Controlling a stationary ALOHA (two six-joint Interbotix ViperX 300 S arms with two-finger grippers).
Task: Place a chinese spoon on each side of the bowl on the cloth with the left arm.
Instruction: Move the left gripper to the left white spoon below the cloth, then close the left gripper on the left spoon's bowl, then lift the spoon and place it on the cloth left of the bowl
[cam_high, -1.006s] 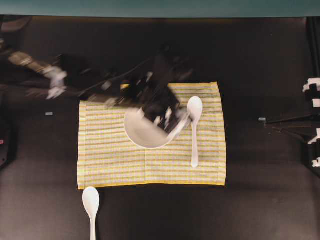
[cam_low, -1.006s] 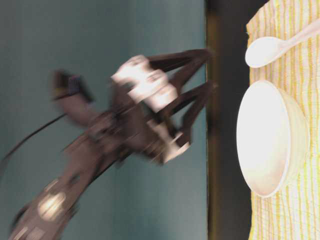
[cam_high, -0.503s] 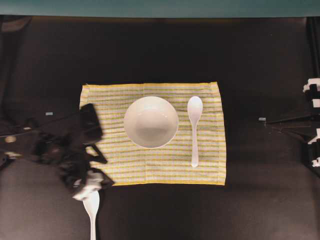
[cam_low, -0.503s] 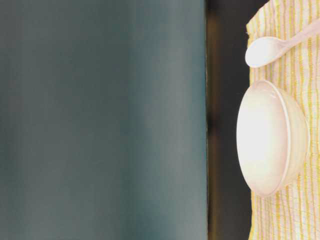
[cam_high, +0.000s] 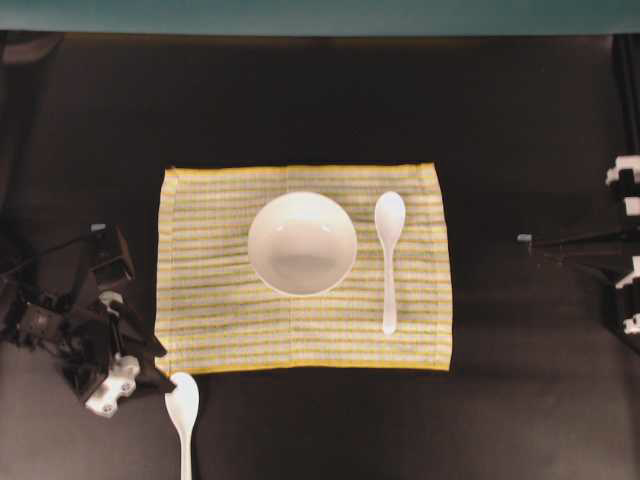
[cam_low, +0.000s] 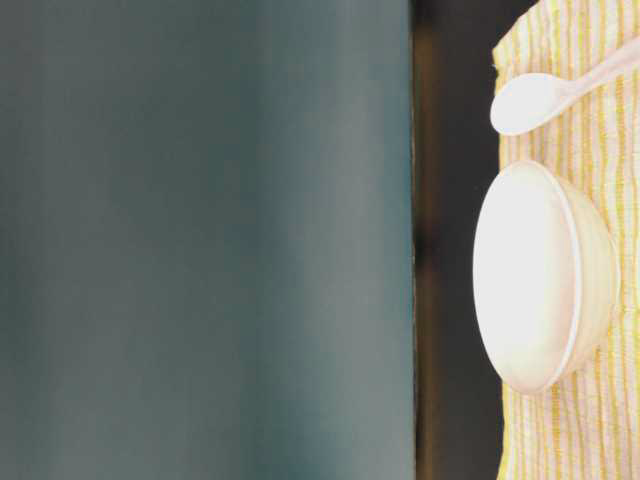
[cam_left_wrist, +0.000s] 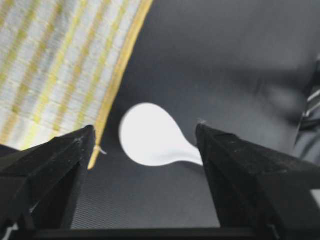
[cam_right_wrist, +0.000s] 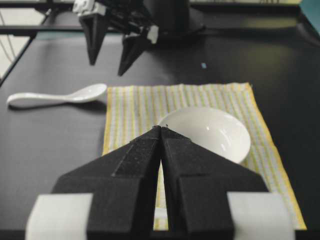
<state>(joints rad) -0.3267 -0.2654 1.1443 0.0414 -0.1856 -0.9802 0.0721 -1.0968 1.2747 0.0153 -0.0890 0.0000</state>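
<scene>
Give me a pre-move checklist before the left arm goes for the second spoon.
1. Left gripper open and empty: ok.
2. Spoon off the cloth lying free on the table, its scoop between the fingers in the wrist view: ok.
3. First spoon placed on one side of the bowl: ok.
4. Cloth on the bowl's other side bare: ok.
5. Right gripper shut, parked away: ok.
6. Gripper height above the spoon: several centimetres.

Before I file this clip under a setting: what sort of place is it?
Probably a robot lab bench staged as a place setting: a black table, two black robot grippers, left and right, and a striped cloth with a white bowl.
</scene>
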